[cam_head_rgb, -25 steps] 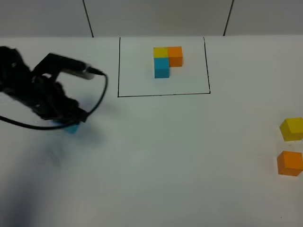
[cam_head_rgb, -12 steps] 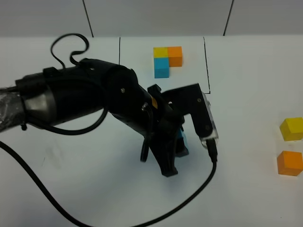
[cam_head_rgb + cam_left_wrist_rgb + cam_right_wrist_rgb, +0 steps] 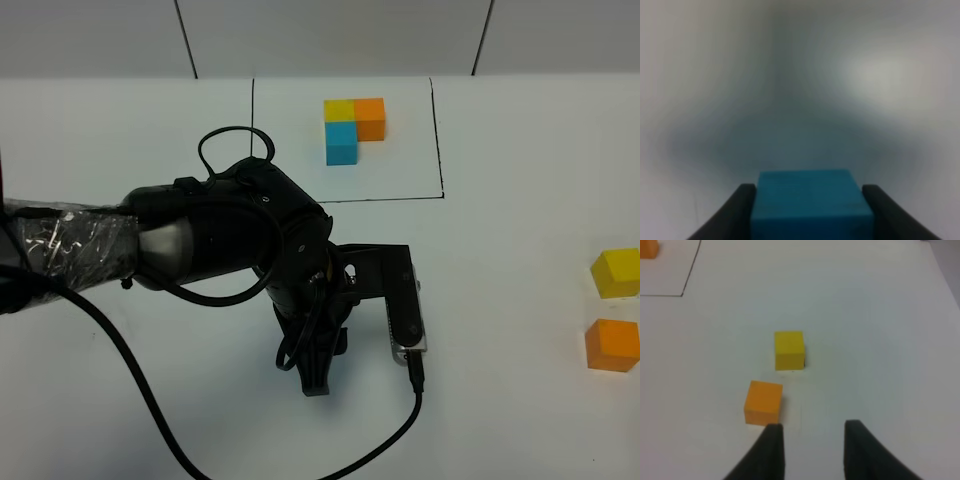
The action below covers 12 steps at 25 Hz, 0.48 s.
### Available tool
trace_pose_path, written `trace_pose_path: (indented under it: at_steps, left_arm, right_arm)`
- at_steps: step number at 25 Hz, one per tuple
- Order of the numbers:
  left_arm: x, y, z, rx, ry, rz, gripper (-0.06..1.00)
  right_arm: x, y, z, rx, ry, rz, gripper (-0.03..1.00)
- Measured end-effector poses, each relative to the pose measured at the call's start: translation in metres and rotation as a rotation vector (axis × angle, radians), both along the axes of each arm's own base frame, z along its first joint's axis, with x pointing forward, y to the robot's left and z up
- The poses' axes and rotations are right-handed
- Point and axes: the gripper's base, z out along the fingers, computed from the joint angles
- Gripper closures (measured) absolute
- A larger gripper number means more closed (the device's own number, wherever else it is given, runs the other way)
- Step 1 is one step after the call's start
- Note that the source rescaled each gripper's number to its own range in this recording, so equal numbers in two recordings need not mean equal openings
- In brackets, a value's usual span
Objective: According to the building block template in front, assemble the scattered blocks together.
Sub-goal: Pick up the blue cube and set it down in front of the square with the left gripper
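**A:** White worktop [image 3: 520, 430], grey wall [image 3: 330, 35] behind. Left hand [image 3: 810, 212]?

**B:** Clamped on the sky-blue cube [image 3: 812, 200] by opposite flat faces, near the building block template [image 3: 352, 128], outside its frame. Judged light, rigid, smooth.

**A:** Long axis?

**B:** None; it sits square to the fingers. Right hand [image 3: 813, 426] is drawn in, empty. Yellow cube [image 3: 789, 349] and orange cube [image 3: 763, 401] lie well apart from the template.

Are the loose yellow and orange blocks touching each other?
No, the right wrist view shows a gap of white table between the yellow block and the orange block.
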Motion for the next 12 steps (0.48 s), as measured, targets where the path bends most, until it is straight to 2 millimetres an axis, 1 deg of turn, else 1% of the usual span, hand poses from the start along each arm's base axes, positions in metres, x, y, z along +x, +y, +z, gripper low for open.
trace_pose_path:
  at_steps: [4,7,12]
  left_arm:
    - [0.001,0.006,-0.009,0.037,-0.004,-0.001,0.92]
    - [0.007,0.011,-0.019,0.039,0.001,0.019,0.92]
    - [0.013,0.008,-0.038,0.025,-0.008,0.024,0.92]
  right_arm:
    - [0.0,0.0,0.0,0.0,0.0,0.0,0.97]
    - [0.0,0.0,0.0,0.0,0.0,0.0,0.97]
    - [0.0,0.0,0.0,0.0,0.0,0.0,0.97]
